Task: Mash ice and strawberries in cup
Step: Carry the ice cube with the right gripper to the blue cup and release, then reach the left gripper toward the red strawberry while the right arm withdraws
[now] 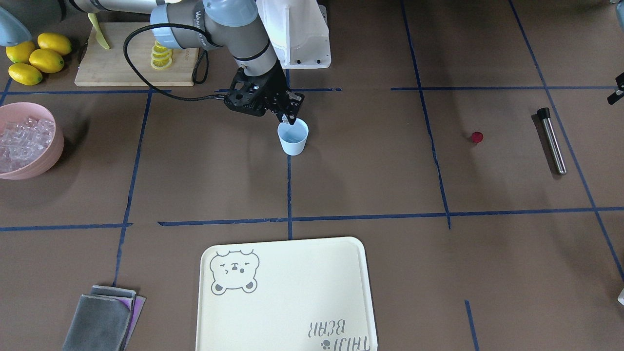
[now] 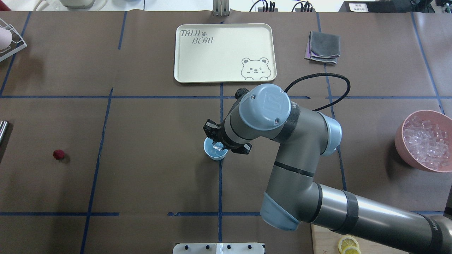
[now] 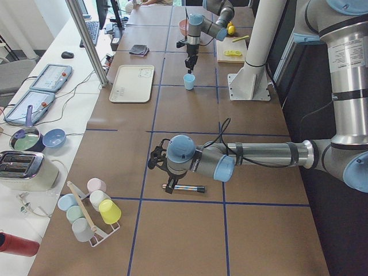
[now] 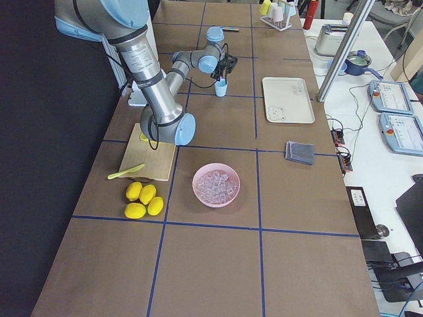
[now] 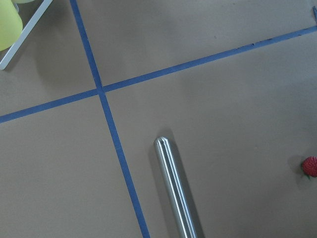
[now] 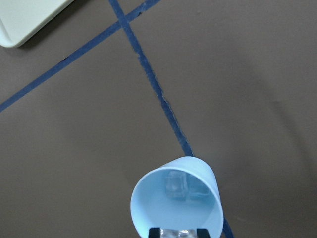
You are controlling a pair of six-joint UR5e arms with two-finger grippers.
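Front-facing view: from the cup (image 1: 294,144), pink bowl (image 1: 48,163) lies at nine o'clock, strawberry (image 1: 477,137) at three. The right gripper (image 1: 291,120) pinches an ice cube (image 2: 218,146) just above the cup. The left gripper is fully open.

Both arms are thick grey tubes with pale blue-grey caps on the joints. The right arm (image 2: 293,187) wears black bands; its cap (image 2: 265,106) carries a raised logo and small screws. A black braided cable (image 2: 325,74) loops out at one o'clock from it. The right gripper (image 1: 291,121) is black. The left arm (image 3: 264,154) matches. Their white base (image 1: 297,34) shows dark bolt heads.
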